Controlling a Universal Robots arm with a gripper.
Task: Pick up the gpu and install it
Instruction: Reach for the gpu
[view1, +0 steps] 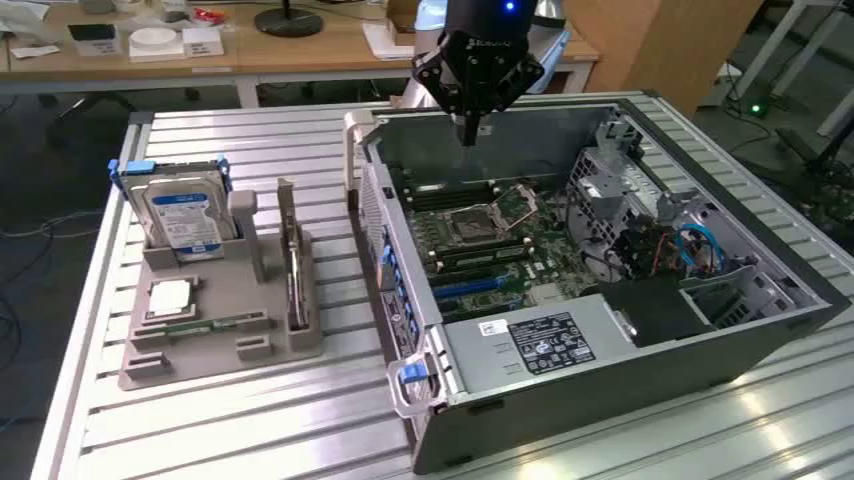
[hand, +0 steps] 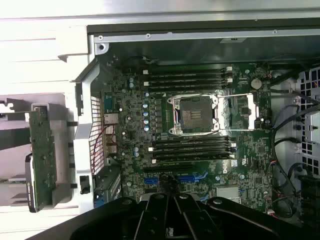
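Trouble begins large: on the slotted table (view1: 240, 440), the open computer case (view1: 641, 390) has raised walls, and a low sweep outward could clip its rim. Just beside the case, outside it, sits the grey holder (view1: 187, 365). Inside the case lies the motherboard (hand: 135, 150), bare to anything that drops. The gripper (view1: 470, 135) hangs over the motherboard, clenched and empty. The gpu (hand: 42, 160) stands on edge in the holder, near the case's side wall; clenched fingers would likely shove the thin card rather than straddle it. A plunge here could dent the open CPU socket (hand: 195, 114).
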